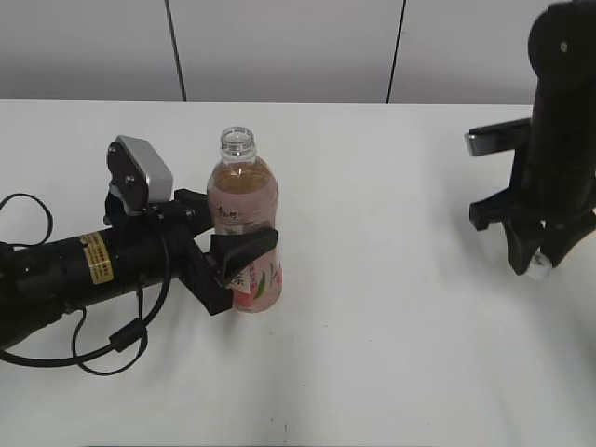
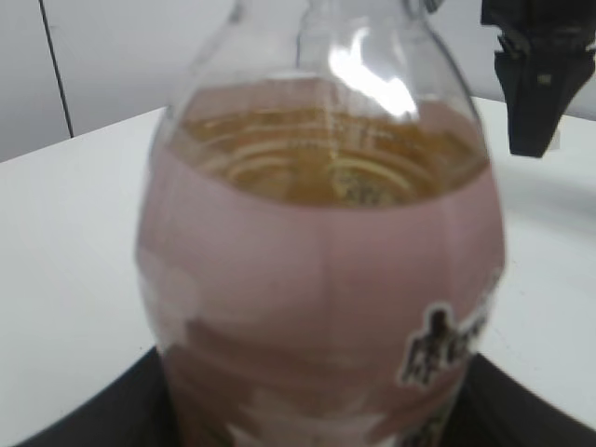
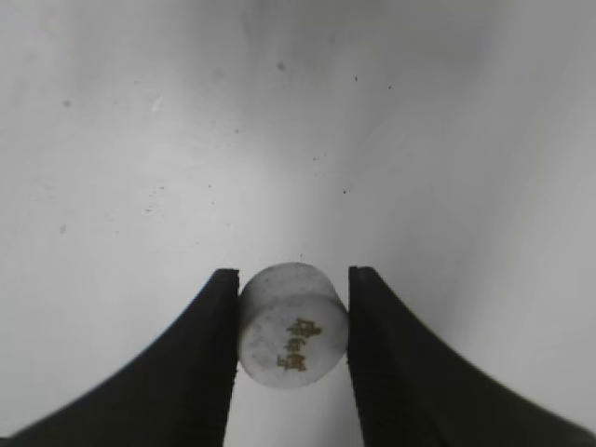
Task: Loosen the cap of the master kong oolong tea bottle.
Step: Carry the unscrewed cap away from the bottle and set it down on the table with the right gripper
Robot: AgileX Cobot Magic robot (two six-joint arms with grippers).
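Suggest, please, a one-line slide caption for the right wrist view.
Right gripper pinching the removed white cap between its fingers above the white table.

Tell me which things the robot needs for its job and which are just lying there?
Needed:
- clear plastic bottle of pinkish tea, open neck, held by left gripper
- small round white plastic cap, off the bottle, between right gripper's fingers

Just there:
- white table
- black cable
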